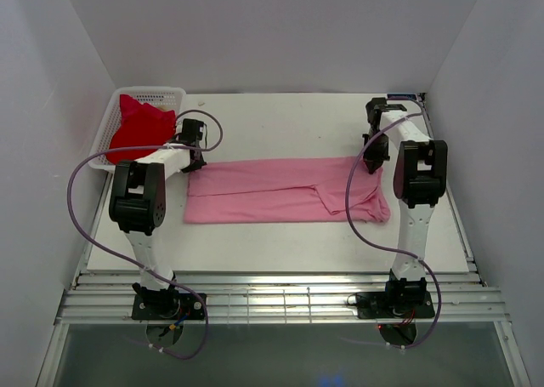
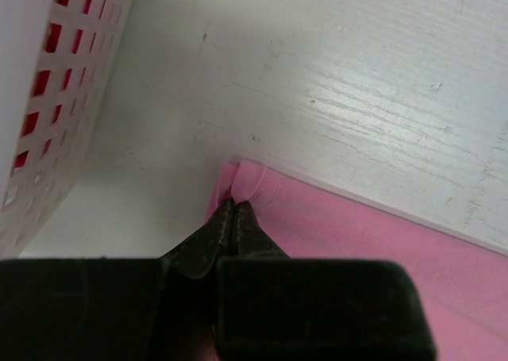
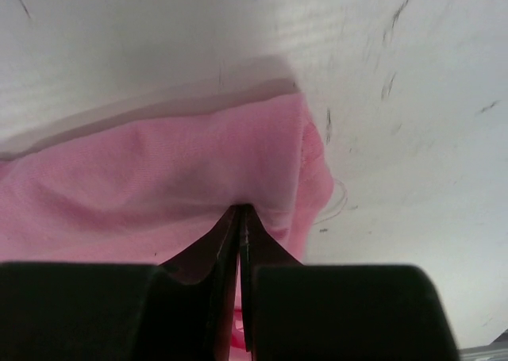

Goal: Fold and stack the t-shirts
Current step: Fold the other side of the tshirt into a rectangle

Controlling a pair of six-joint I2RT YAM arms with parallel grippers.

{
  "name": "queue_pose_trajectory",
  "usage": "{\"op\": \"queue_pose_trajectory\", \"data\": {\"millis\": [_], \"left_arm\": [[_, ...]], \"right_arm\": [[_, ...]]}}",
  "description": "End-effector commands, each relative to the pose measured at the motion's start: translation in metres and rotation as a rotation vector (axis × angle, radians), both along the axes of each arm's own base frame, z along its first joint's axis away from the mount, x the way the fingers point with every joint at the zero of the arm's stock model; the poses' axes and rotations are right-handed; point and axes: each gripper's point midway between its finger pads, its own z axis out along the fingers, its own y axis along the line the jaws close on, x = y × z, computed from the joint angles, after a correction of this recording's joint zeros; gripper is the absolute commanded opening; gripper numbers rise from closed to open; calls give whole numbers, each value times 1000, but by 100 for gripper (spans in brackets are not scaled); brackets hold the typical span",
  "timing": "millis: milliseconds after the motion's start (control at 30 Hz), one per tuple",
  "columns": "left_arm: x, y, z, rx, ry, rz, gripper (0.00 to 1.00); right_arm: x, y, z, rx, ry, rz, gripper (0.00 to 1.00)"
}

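Note:
The light pink t-shirt (image 1: 280, 191) lies folded lengthwise into a long strip across the middle of the table. My left gripper (image 1: 194, 159) is shut on its far left corner; in the left wrist view the pink hem (image 2: 250, 182) is pinched at my left gripper's (image 2: 232, 205) tips. My right gripper (image 1: 372, 162) is shut on the strip's far right end; the right wrist view shows pink cloth (image 3: 190, 170) bunched at my right gripper's (image 3: 240, 210) tips. The bright red t-shirt (image 1: 136, 125) lies crumpled in the basket.
A white plastic mesh basket (image 1: 174, 93) stands at the back left corner, right beside my left gripper; its wall also shows in the left wrist view (image 2: 48, 99). White walls close in the table on the left, back and right.

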Motion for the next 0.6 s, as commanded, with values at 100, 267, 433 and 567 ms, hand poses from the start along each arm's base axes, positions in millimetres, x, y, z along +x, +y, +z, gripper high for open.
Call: {"op": "queue_pose_trajectory", "data": {"millis": [100,267,433,567], "left_arm": [[19,7,33,7,-95,4,16],[35,0,89,-23,-233,-10,60],[41,-36,144,-55,-358,-73,79],[29,-116,172,-160,-413,-205,84]], "right_arm": [[56,-28,-14,-43,-101,-35,8],[74,-25,30,-1,-245,-7,17],[81,-16,92,46,-500,28,26],[59,-14,119,60,-520,40,31]]}}
